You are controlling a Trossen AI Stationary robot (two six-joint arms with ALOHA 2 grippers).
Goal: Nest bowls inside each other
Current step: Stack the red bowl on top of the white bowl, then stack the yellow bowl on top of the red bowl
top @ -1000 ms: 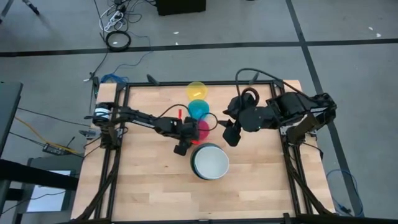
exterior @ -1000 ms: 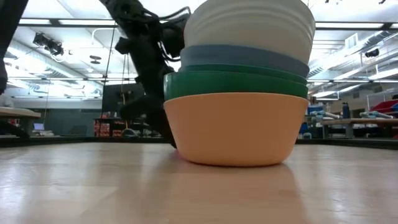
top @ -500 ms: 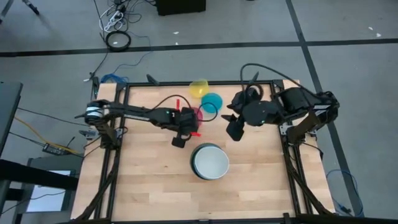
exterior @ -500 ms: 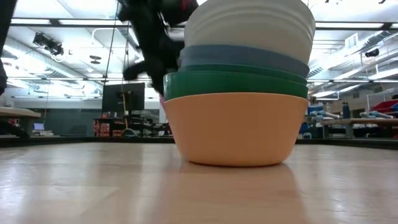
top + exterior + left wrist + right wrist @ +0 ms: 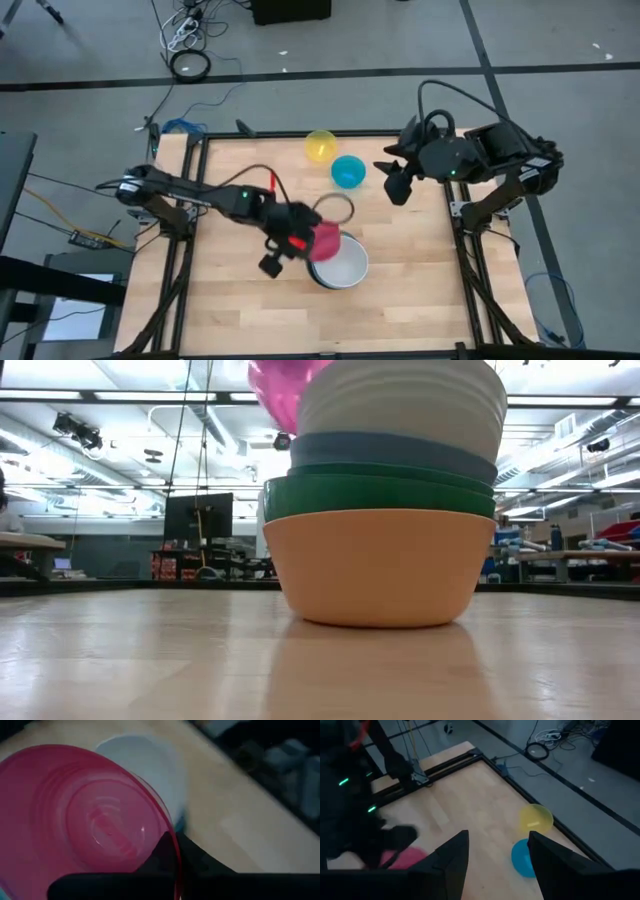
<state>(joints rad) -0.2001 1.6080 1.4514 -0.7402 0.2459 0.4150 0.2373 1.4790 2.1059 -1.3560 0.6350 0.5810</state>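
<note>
Counter (image 5: pixel 230 300) of pale wood carries everything here. Coming in from its left edge, the left arm reaches toward the middle, and the left hand (image 5: pixel 300 243) is clenched on the rim of the magenta bowl (image 5: pixel 325 240), pinching its wall between the fingers (image 5: pixel 167 851). That bowl is tilted and held just over the left rim of the white bowl (image 5: pixel 340 262), which tops a stack near the middle of the counter, a little toward the front edge. From counter height the stack reads, bottom to top, as the orange bowl (image 5: pixel 378 565), a dark green bowl (image 5: pixel 375 493), the blue bowl (image 5: pixel 390 450) and the white one, with the magenta bowl showing above and beside the white one's upper left edge.

Nearer the back edge, the yellow bowl (image 5: pixel 320 145) sits close to that edge, and the cyan bowl (image 5: pixel 348 171) lies just beside it, a little to its right and farther from the edge; both stand apart from the stack.

Farther right, the right arm waits over the back right part of the counter. The right hand (image 5: pixel 397 186) has its fingers spread and holds nothing, well clear of the cyan bowl.
</note>
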